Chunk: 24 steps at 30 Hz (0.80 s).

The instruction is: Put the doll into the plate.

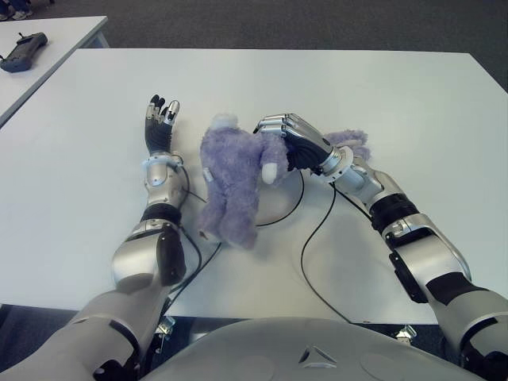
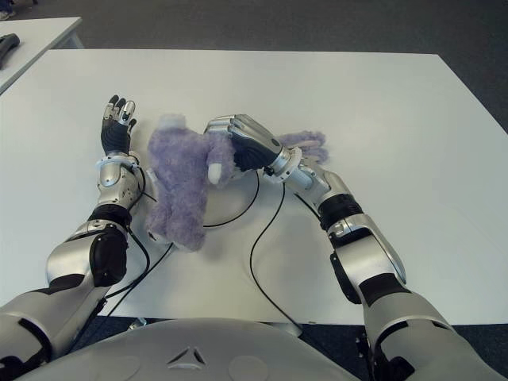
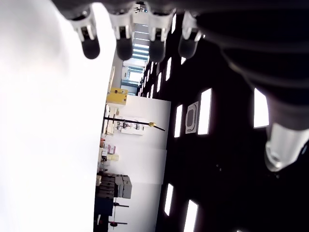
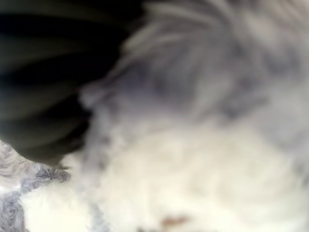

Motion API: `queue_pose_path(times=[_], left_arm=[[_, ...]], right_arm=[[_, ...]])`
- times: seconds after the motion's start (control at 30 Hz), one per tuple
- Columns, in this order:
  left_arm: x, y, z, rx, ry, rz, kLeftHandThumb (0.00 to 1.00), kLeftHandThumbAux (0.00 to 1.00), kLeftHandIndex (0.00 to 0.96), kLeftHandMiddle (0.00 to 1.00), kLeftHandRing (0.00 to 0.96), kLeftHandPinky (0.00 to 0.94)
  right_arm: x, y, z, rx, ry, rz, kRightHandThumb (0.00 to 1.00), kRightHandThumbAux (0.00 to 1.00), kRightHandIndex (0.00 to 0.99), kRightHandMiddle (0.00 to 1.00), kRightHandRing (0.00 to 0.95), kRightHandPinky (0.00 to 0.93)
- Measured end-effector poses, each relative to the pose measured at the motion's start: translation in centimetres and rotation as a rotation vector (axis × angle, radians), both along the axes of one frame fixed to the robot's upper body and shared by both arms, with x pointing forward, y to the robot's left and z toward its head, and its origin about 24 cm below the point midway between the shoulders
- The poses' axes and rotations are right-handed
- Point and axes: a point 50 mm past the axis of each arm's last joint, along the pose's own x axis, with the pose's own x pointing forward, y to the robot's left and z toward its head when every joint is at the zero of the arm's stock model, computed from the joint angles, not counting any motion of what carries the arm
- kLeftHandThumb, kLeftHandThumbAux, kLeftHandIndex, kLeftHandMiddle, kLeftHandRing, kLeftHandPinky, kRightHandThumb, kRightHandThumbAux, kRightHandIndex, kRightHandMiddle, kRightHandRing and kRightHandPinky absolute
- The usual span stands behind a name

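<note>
1. The fluffy lavender plush doll [image 1: 232, 181] hangs mid-tabletop, nearer the front edge than the far one. The right hand [image 1: 295, 141] has its silver-and-black fingers curled round the doll's head end; the right wrist view is filled with pale fur pressed against dark fingers, which fits a firm clasp. Gripped at the top, the soft body droops, so its legs trail toward the front edge.

2. No plate shows on the white tabletop [image 1: 381, 95] under or just to the right of the doll. Only a black cable's arc shows clearly, between the doll's body and the right forearm. The doll's lower half appears to overlap bare tabletop and cables, though whether the feet touch the tabletop cannot be told.

3. The left hand [image 1: 161, 119] shows just left of the doll, fingers straight and spread, holding nothing; its wrist view shows only bare fingertips against the room. It seems kept clear so the right hand can work alone.

4. Black cables [image 1: 313, 238] loop across the tabletop near the front edge beside the doll.

5. Judged from this, the placing is not yet done: the doll is still held, and no plate is in view to place it on.

6. A dark handheld controller [image 1: 22, 41] lies on a separate table by the far-left corner, uninvolved.
</note>
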Motion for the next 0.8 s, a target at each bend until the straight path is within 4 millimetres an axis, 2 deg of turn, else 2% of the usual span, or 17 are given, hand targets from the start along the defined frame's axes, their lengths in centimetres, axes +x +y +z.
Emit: queue_pose_path(times=[0.4, 0.8], left_arm=[[0.0, 0.0, 0.0, -0.006, -0.003, 0.004, 0.000, 0.553, 0.039, 0.087, 0.059, 0.044], [-0.1, 0.0, -0.2, -0.010, 0.000, 0.006, 0.000, 0.557, 0.036, 0.085, 0.057, 0.043]], right_arm=[[0.9, 0.6, -1.5, 0.017, 0.052, -0.101, 0.700, 0.721, 0.438, 0.863, 0.851, 0.838], [1.5, 1.7, -2.6, 0.004, 0.132, -0.132, 0.701, 0.718, 0.438, 0.880, 0.870, 0.865]])
